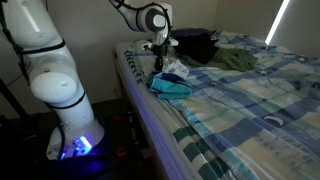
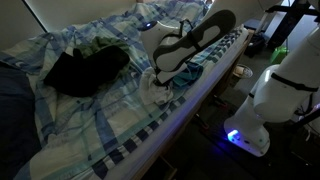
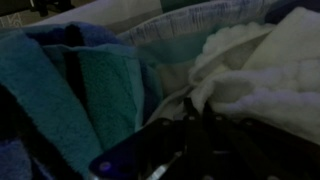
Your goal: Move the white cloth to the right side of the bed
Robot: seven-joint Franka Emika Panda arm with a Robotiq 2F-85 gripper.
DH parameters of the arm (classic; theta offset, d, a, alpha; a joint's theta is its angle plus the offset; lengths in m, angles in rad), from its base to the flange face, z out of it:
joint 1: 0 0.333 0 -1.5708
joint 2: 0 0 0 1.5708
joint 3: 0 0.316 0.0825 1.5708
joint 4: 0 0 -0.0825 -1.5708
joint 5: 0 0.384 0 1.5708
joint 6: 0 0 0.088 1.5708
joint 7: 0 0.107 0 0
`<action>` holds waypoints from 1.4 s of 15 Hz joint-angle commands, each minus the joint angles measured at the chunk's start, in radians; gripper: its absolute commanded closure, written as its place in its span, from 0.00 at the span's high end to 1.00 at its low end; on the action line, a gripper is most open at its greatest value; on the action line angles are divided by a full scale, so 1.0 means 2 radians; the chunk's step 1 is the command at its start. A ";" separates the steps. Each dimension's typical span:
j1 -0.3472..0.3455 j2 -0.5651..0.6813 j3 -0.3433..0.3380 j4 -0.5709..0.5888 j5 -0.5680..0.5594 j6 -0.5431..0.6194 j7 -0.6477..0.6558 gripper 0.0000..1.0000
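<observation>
Arm reaches from its base over the near edge of the bed [image 1: 250, 115], whose cover is blue, white and yellowish plaid. Gripper [image 1: 159, 57] points down at the mattress edge.

White cloth [image 1: 174, 68] sits bunched right under the fingers, touching the teal cloth [image 1: 170, 89], which lies just beside it toward the bed's edge. In the wrist view the white folds [image 3: 262, 70] run up to the dark fingertips, with the teal cloth [image 3: 85, 95] off to one side.

Jaws are just starting to open, and they still appear to nip a fold of the white cloth; the dim wrist view leaves the exact bite unclear. A pinch on a raised fold makes sense here: it takes the white piece alone and leaves the teal one behind.

Olive-green garment [image 1: 237, 62] and a dark garment [image 2: 80, 72] lie farther in on the bed, well apart from the grip.

Judgement: release step, the white cloth being let go beside the teal one. Risk is the teal cloth dragging along where the two touch
</observation>
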 commanded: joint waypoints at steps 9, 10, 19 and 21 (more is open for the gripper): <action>-0.001 -0.073 0.015 0.003 -0.005 -0.096 -0.022 0.99; -0.001 -0.078 0.017 0.004 -0.002 -0.097 -0.023 1.00; 0.000 -0.113 0.040 0.013 -0.008 -0.095 -0.036 1.00; 0.000 -0.120 0.046 0.016 -0.011 -0.096 -0.033 1.00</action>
